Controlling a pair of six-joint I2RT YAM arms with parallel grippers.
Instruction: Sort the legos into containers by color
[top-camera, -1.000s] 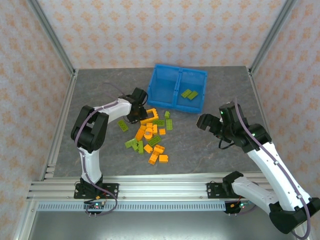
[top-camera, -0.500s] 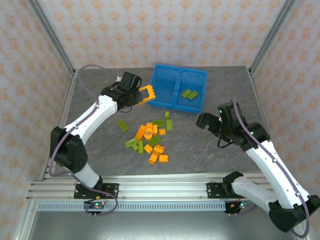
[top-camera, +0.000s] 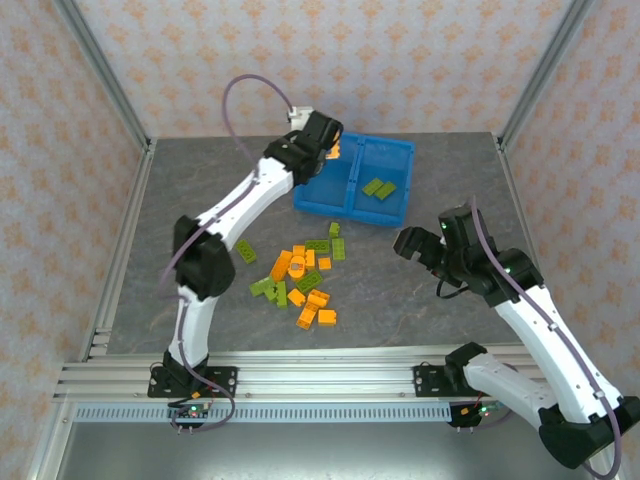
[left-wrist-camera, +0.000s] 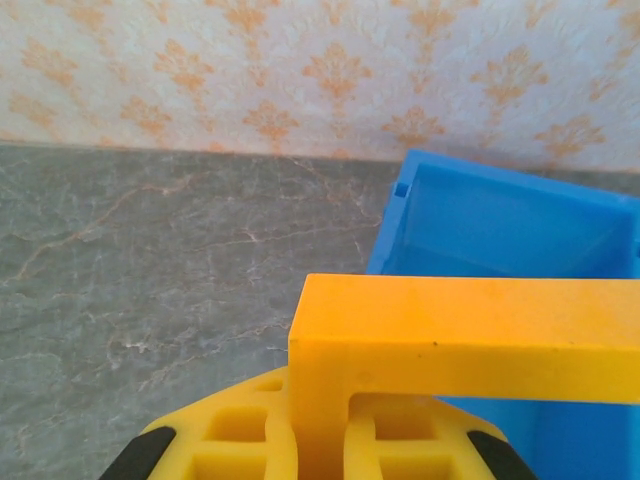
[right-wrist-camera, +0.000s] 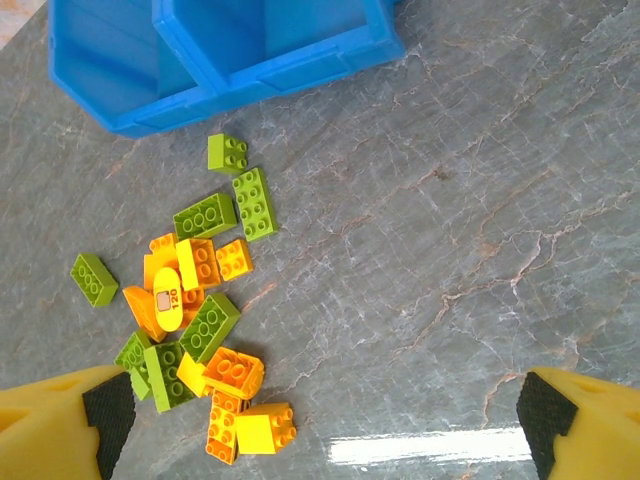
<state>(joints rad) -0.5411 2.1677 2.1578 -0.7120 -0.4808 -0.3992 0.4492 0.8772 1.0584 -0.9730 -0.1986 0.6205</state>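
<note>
My left gripper is shut on the flat orange frame, held above the left back corner of the blue bin. In the left wrist view the orange frame stands between my yellow fingers, with the bin's left compartment just beyond. Two green bricks lie in the right compartment. The mixed pile of orange and green legos lies on the table in front of the bin. My right gripper hangs open to the right of the pile, with nothing between its fingers.
One green brick lies apart at the pile's left. Metal frame posts and patterned walls close the table on three sides. Bare grey table stretches to the right of the pile.
The left arm has lifted the orange frame from the pile's edge and carried it up and to the right over the bin's left side. The right arm has stayed still.
</note>
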